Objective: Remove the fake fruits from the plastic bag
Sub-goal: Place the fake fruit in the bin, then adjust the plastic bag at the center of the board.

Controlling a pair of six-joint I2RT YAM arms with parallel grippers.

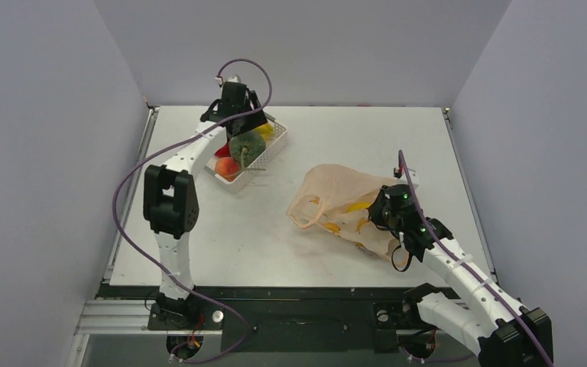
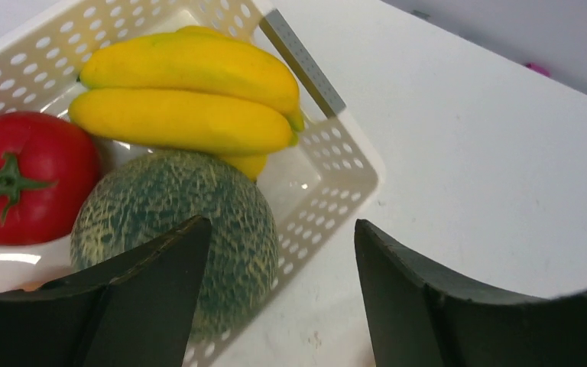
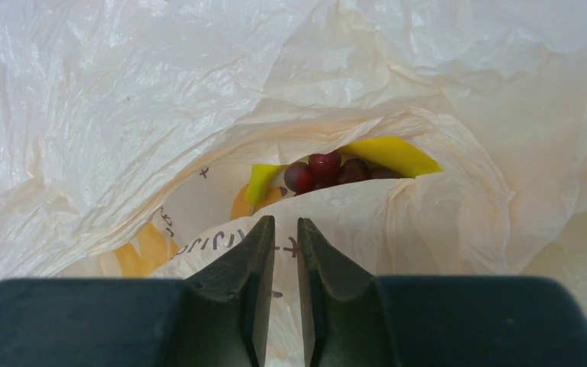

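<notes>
Grapes (image 3: pixel 329 170) and a yellow fruit (image 3: pixel 394 153) sit inside the plastic bag (image 3: pixel 122 115); your right gripper (image 3: pixel 284 222) hovers slightly open at its rim, your left gripper (image 2: pixel 279 225) hangs spread over the basket (image 2: pixel 329 153), well apart from the bag

The right tool (image 3: pixel 285 229) hovers slightly open at the plastic bag's rim; grapes (image 3: pixel 325 170) and a yellow fruit (image 3: pixel 394 153) show inside.

Narrow slit into the plastic bag (image 3: pixel 122 99), crinkled front fold across the grape bunch (image 3: pixel 329 170).

White arms (image 1: pixel 174 260), black joints (image 1: pixel 170 200), purple cables (image 1: pixel 115 202); left claw (image 2: pixel 279 225), right claw (image 3: pixel 284 222) black
</notes>
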